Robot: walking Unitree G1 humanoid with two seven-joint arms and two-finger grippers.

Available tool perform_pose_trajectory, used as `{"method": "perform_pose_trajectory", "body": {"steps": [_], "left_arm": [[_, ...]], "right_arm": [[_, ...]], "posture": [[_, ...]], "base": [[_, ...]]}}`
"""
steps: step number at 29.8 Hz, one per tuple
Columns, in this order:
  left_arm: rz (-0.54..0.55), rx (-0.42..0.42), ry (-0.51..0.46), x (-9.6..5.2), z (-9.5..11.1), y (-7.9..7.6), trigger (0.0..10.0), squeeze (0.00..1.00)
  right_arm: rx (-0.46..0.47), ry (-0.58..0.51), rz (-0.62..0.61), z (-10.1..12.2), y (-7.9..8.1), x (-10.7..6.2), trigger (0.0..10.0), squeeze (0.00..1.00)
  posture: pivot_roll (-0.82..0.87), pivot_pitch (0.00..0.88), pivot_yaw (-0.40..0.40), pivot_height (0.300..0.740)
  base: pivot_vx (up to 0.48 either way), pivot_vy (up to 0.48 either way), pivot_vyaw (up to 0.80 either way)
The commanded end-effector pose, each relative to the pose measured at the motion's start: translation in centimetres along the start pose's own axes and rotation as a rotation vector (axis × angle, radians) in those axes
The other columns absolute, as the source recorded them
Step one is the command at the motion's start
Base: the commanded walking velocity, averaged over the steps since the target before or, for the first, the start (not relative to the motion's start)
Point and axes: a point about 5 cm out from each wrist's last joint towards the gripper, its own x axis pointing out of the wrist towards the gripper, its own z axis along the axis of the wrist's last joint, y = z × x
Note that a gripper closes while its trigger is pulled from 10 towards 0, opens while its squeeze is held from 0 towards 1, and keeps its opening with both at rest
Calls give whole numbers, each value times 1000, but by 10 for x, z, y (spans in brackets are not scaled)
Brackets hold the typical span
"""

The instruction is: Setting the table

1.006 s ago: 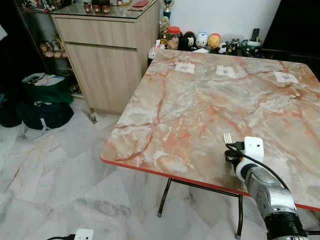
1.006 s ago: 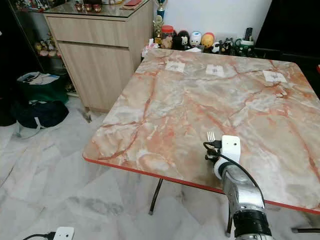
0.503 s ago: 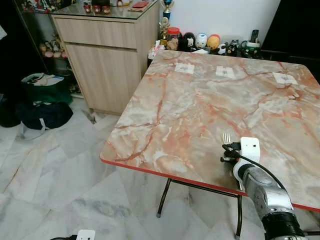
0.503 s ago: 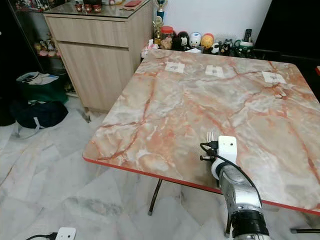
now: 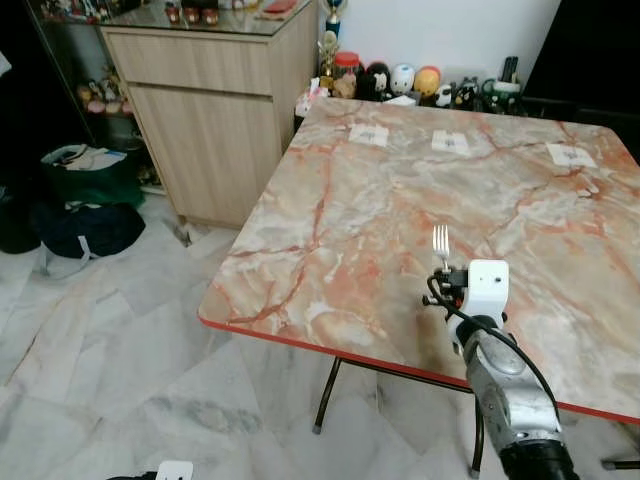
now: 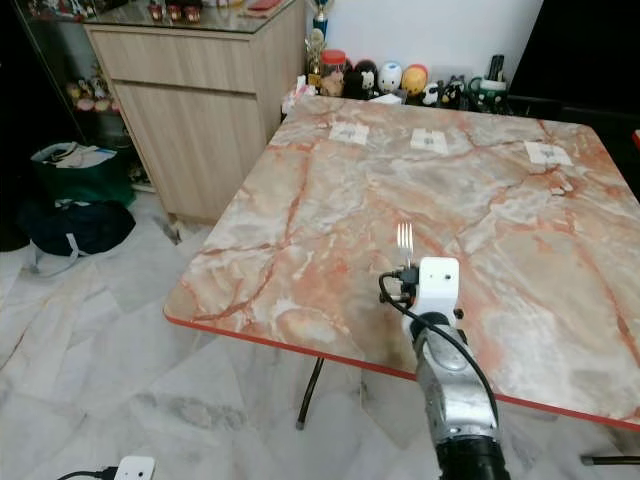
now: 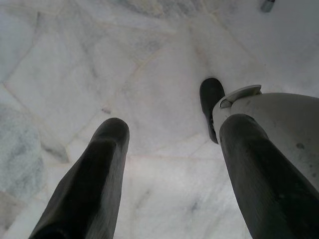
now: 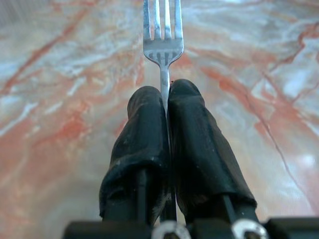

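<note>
My right gripper point(image 8: 165, 94) is shut on a silver fork point(image 8: 163, 37), whose tines stick out past the fingertips. In the head views the fork point(image 5: 441, 242) stands above the near part of the marble table point(image 5: 380, 190), a short way in from its red front edge. The right arm reaches up from the lower right. In the left wrist view my left gripper point(image 7: 172, 132) hangs open over the white marble floor point(image 7: 149, 64), with nothing between its fingers point(image 7: 97, 164).
Three small white cards point(image 5: 451, 142) lie along the table's far side. Figurines and jars point(image 5: 400, 80) line the wall behind it. A wooden cabinet point(image 5: 215, 110) stands at the left, with dark bags point(image 5: 85, 205) on the floor beside it.
The right gripper has carried the fork forward and a little left, further in over the table. The fork's tines now stand higher above the wrist.
</note>
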Motion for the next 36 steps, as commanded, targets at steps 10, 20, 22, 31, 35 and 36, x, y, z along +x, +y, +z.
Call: {"method": "perform_pose_trajectory", "body": {"steps": [10,20,22,31,35,36], "left_arm": [[21,29,24,-3,-11,14,10000,0],[28,21,52,-8,-27,16,10000,0],[26,22,58,-8,-28,16,10000,0],[21,25,75,-10,-34,12,10000,0],[24,27,86,-11,-37,14,10000,0],[25,27,87,-11,-38,15,10000,0]], "right_arm": [[15,-128,-29,20,-6,0,10000,0],[22,-163,-35,23,-3,0,10000,0],[22,-168,-31,25,-2,1,10000,0],[28,-176,-34,26,0,2,10000,0],[27,-180,-28,27,3,4,10000,0],[27,-181,-28,27,3,4,10000,0]], "posture": [[-69,34,-33,740],[-95,29,-38,740],[-102,27,-38,740],[-102,19,-31,740],[-103,18,-27,740],[-105,21,-22,740]], "base": [[0,-291,0],[0,-480,-369],[0,-480,0],[0,-480,0],[0,-480,0],[0,-480,0]]}}
